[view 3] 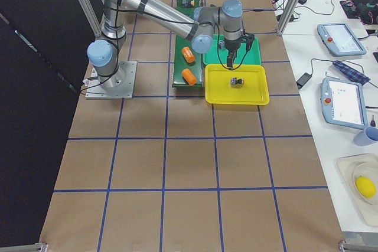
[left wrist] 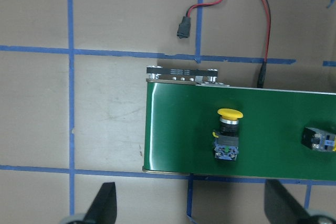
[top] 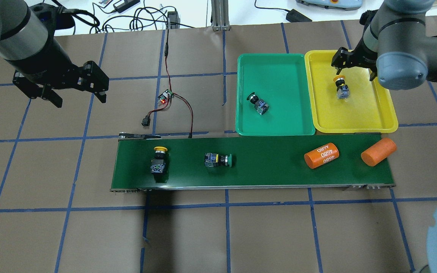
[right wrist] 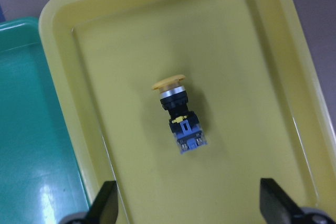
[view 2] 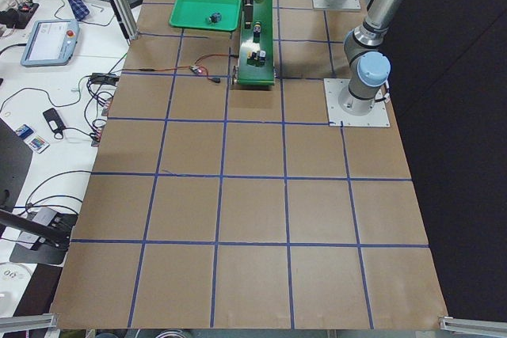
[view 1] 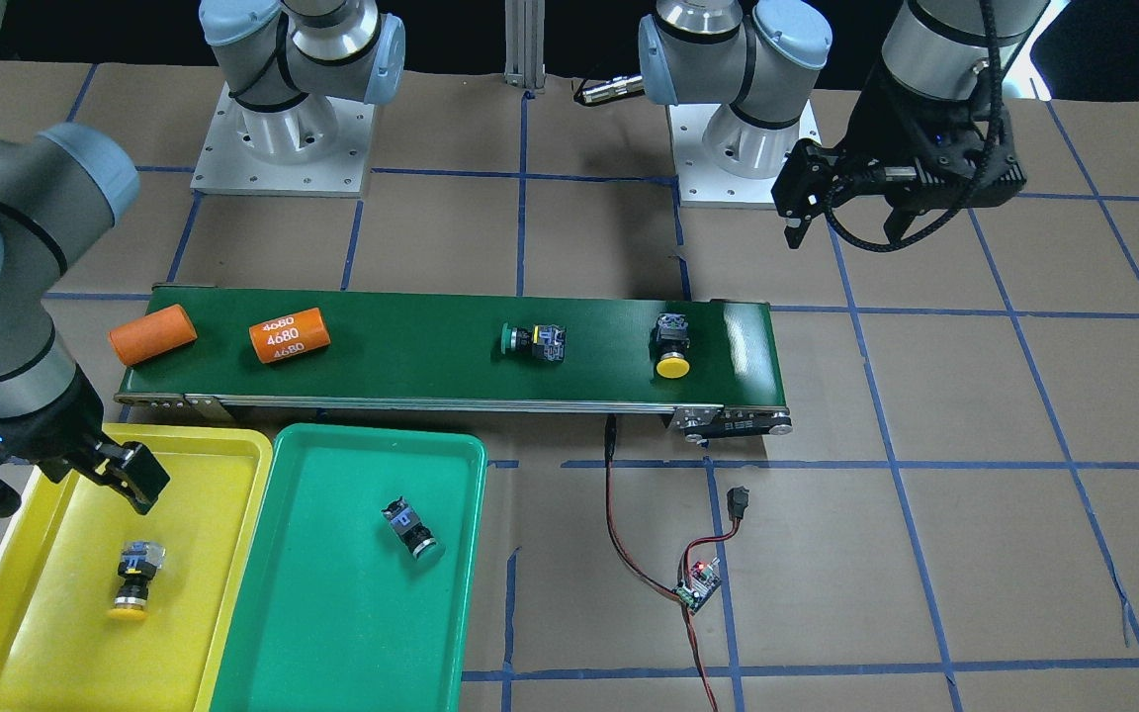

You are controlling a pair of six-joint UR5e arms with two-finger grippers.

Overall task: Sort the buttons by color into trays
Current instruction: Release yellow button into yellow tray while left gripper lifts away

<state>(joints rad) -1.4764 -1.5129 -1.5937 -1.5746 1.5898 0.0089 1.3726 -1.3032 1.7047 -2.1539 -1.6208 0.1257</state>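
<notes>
While the right gripper [right wrist: 186, 203] hangs, fingers apart, over the yellow tray [right wrist: 252, 51], a yellow button [right wrist: 178, 116] lies mid-tray (on its side). In the overhead view, the green tray [top: 279, 72] just left of it holds a green button [top: 258, 103]. Left gripper [top: 80, 96], jaws wide, hovers upper left; a second yellow button [top: 159, 161] and a second green button [top: 218, 159] lie on the belt [top: 271, 167].

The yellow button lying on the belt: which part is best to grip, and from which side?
Probably the blocky body of the yellow button, not its round cap. It lies on its side across the belt, so the left claw should come down, closing along the belt.
</notes>
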